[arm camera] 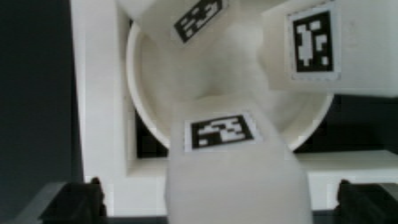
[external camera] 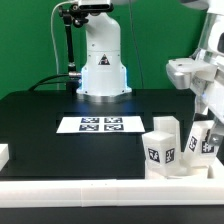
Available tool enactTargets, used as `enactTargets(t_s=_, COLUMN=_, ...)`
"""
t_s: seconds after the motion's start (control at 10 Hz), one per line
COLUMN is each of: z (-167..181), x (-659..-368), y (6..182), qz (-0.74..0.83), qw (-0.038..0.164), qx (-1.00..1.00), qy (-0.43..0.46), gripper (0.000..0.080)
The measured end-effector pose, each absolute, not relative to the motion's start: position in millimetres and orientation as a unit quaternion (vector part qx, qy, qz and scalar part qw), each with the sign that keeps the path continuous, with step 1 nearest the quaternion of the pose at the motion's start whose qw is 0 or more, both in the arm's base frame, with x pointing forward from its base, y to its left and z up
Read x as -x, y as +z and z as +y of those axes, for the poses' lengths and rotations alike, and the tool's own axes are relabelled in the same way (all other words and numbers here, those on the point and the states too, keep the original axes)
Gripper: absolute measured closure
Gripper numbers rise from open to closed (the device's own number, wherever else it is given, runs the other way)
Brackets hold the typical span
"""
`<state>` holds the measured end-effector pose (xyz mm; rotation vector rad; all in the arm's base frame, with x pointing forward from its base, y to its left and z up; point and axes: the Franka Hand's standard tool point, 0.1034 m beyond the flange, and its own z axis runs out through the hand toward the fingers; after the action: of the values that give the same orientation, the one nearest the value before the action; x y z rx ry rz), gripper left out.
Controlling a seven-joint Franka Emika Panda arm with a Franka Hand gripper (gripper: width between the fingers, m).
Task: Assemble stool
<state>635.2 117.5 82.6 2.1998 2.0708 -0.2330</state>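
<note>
The stool's round white seat lies flat at the exterior view's right front, against a white rail. Tagged white legs stand on it: one towards the exterior view's left, another under the arm. In the wrist view one leg with a square tag rises between the dark fingers. My gripper is open, with a gap on each side of that leg. In the exterior view the gripper hangs over the right-hand leg. Two more tagged legs show further off on the seat.
The marker board lies mid-table in front of the robot base. A long white rail runs along the front edge, and a short white block sits at the left edge. The table top is black.
</note>
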Motion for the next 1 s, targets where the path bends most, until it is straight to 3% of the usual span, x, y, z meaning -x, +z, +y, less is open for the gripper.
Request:
enactTargets(t_s=0.4, z=110.3, x=-634.9, y=79.8, qz=0.678, qw=0.054, qx=-0.729, qy=-0.080, gripper=0.0162)
enactTargets(t_s=0.5, z=109.6, x=-635.0, y=79.8, qz=0.677, qw=0.054, qx=-0.730, qy=-0.080, gripper=0.0338)
enactTargets(t_s=0.6, z=108.8, x=-635.1, y=79.7, qz=0.677, qw=0.054, qx=-0.730, qy=-0.080, gripper=0.0461)
enactTargets(t_s=1.0, z=104.4, x=-632.4, y=79.6, qz=0.640, qw=0.052, qx=-0.761, qy=-0.089, gripper=0.0461)
